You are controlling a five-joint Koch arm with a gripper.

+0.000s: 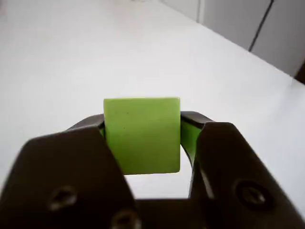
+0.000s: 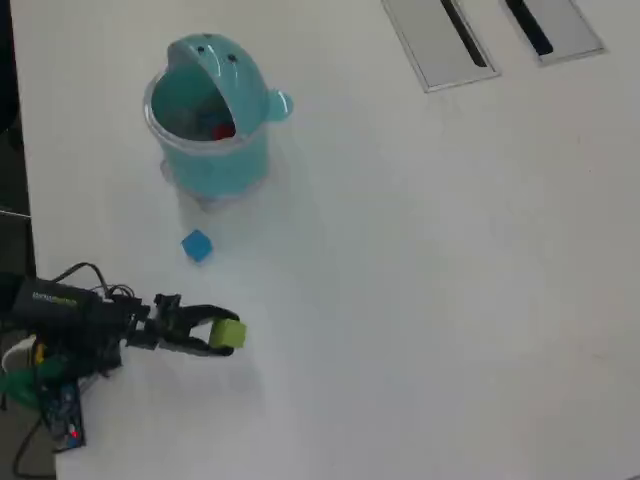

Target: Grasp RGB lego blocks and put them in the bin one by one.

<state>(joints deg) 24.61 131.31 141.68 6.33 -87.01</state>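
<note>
Closest to the wrist camera, the pincer (image 1: 143,138) is clamped on a green lego block (image 1: 142,135), one dark jaw pressed against each side face. Gripping it by opposite flat sides keeps the cube square and unlikely to twist out. Whether the block is lifted off the white surface (image 1: 71,57) or resting on it cannot be told from this view; the overhead view shows a soft shadow just below it, which hints that it is raised a little.

In the overhead view the pincer (image 2: 228,335) points to the right from the arm at the lower left edge, with the green block (image 2: 229,334) at its tip. A little farther up the surface lies a blue lego block (image 2: 197,245), loose and apart from the arm, just beside the foot of the bin.

Beyond that stands the teal bin (image 2: 205,150), upright, its domed lid tipped back so the mouth faces up and is free to drop things into. Something red (image 2: 222,129) sits inside, probably a block already delivered. Judging by this, the green block is the one in hand, and the blue one remains.

Farthest off, two grey slotted panels (image 2: 440,40) are set into the surface at the top right, well clear of the work.
</note>
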